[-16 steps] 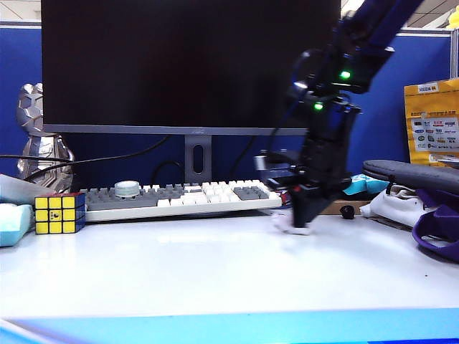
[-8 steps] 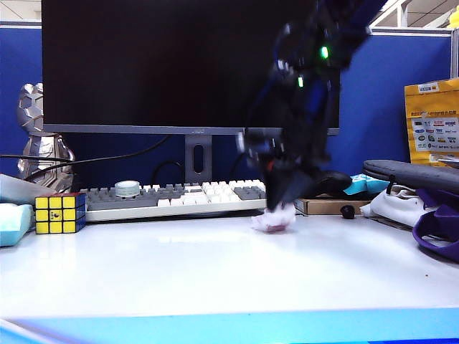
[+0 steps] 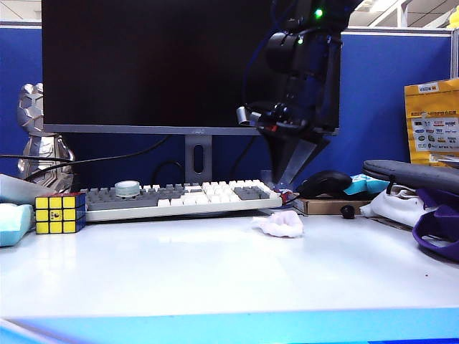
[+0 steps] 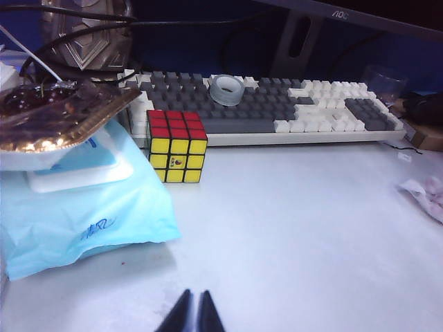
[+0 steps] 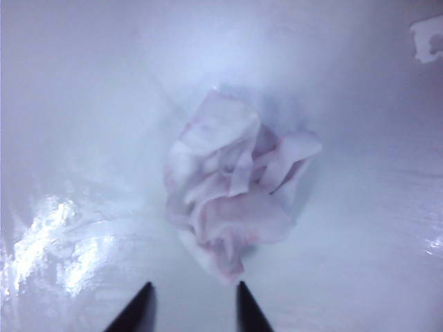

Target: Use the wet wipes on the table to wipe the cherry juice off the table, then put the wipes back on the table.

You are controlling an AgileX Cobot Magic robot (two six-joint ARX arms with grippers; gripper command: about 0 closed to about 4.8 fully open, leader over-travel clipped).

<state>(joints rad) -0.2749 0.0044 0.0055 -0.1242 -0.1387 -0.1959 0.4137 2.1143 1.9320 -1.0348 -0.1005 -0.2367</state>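
Just then the crumpled white wet wipes (image 3: 280,224), blotched faint pink, lay loose on the wide glossy white table (image 3: 215,276), just in front of the right end of the grey-and-white keyboard (image 3: 179,197). Above them hung the right hand (image 3: 292,172), its two dark fingers spread apart and holding nothing, clear of the wipes. From its own wrist camera the wipes (image 5: 232,200) sat just beyond the parted fingertips (image 5: 142,304). The left hand (image 4: 193,315) hung low over the near left part of the table, its fingers pressed together on nothing. Near it stood a colourful puzzle cube (image 4: 176,145) beside a pale blue soft pack (image 4: 83,207). I could not make out any juice spot.
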